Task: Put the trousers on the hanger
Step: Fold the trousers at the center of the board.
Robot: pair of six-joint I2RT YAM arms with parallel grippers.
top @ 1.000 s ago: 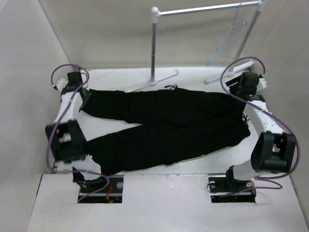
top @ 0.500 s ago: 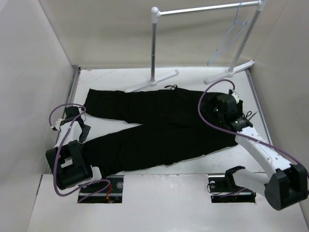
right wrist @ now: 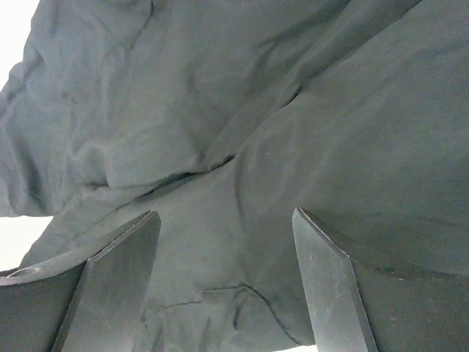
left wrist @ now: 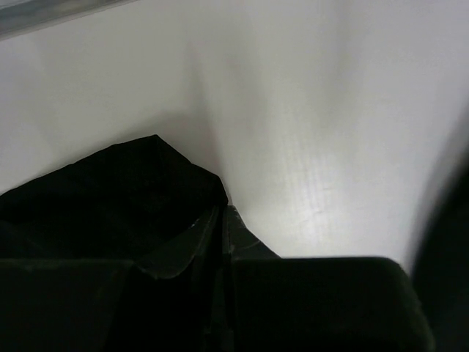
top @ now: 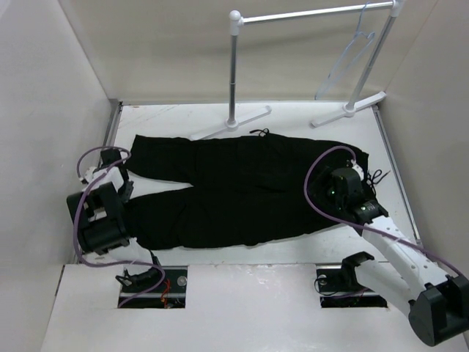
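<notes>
R gripper (right wrist: 225,214) pulled back toward base, now over trousers (top: 242,191) waist, jaws apart, empty | L gripper (top: 116,170) by leg cuffs, jaws can't tell | trousers flat on table (top: 293,121) | hanger (top: 350,62) on rack (top: 308,15)

Overhead: bright, even light; you see only soft shadows on the white desk (top: 168,121).
Left wrist: your near foreground is dark and blurred.
Right wrist: black soft-fabric trousers (right wrist: 242,110) look washed grey.
</notes>
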